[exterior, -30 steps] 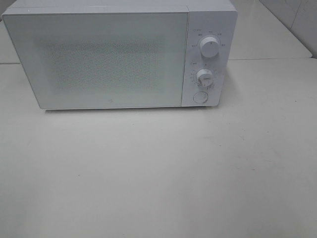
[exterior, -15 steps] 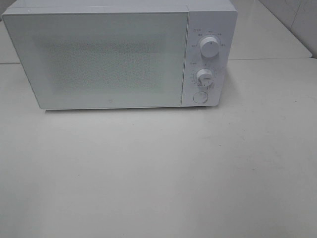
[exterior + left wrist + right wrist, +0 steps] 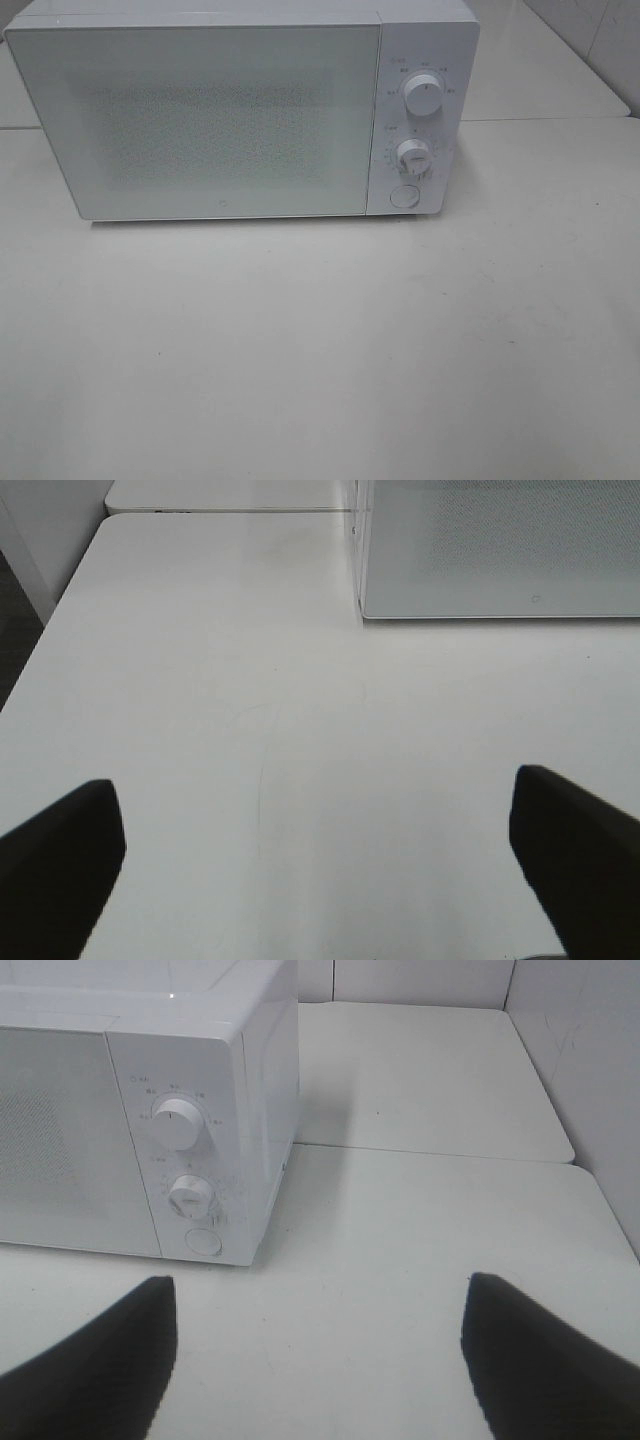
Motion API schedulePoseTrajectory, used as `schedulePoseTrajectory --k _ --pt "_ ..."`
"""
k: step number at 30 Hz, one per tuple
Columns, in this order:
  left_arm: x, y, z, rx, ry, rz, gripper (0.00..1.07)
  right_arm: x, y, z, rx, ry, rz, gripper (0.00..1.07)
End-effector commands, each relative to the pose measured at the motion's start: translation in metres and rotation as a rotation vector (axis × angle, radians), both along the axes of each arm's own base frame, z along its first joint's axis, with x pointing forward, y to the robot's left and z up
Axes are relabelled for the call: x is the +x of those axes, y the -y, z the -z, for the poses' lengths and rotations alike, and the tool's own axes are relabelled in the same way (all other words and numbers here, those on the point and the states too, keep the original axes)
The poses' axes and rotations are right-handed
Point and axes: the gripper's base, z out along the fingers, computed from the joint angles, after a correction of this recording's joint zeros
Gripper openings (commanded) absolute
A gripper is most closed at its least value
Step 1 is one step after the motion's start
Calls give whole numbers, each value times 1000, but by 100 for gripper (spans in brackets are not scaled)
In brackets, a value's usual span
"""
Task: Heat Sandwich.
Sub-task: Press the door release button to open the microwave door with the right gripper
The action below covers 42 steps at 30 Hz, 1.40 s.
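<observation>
Opening work seems to be the step in hand, as we judge it: the microwave (image 3: 240, 110) stands on the desk (image 3: 320, 350) with its door (image 3: 210, 120) shut, and nothing has gone inside that we can see. We cannot find the sandwich in any view, so its place is unknown to us; it may lie outside the frames.

Our left claw (image 3: 315, 820) is spread to its widest and holds nothing, with bare desk between its tips. Our right claw (image 3: 320, 1300) is also wide apart and empty, facing the control panel from a little way off.

We think the next move calls for getting the door open, probably by way of the round button (image 3: 403, 196) below the lower knob (image 3: 412, 155); the right claw sits nearer that side. The upper knob (image 3: 424, 96) would matter later.

The high camera gives us the whole front but neither claw. The right wrist adds the oven's side wall and a second surface behind it. The left wrist shows only the door's lower corner and the desk's far edge
</observation>
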Motion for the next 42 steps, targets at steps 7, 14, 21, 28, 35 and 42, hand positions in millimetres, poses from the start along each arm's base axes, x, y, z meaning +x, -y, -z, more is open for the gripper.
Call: schedulePoseTrajectory --k 7,14,21,28,35,42 --pt "-2 0 0 -4 26 -5 101 42 -5 0 16 48 7 76" --pt "-2 0 0 -4 26 -5 101 77 -9 3 47 117 10 76" --pt "-2 0 0 -4 26 -5 101 97 -11 10 53 205 6 76" --pt "-2 0 0 -4 26 -5 101 101 -10 36 99 235 42 76" --pt "-2 0 0 -4 26 -5 101 101 -5 64 167 228 118 76" --pt "-2 0 0 -4 26 -5 101 97 -25 79 156 206 52 76"
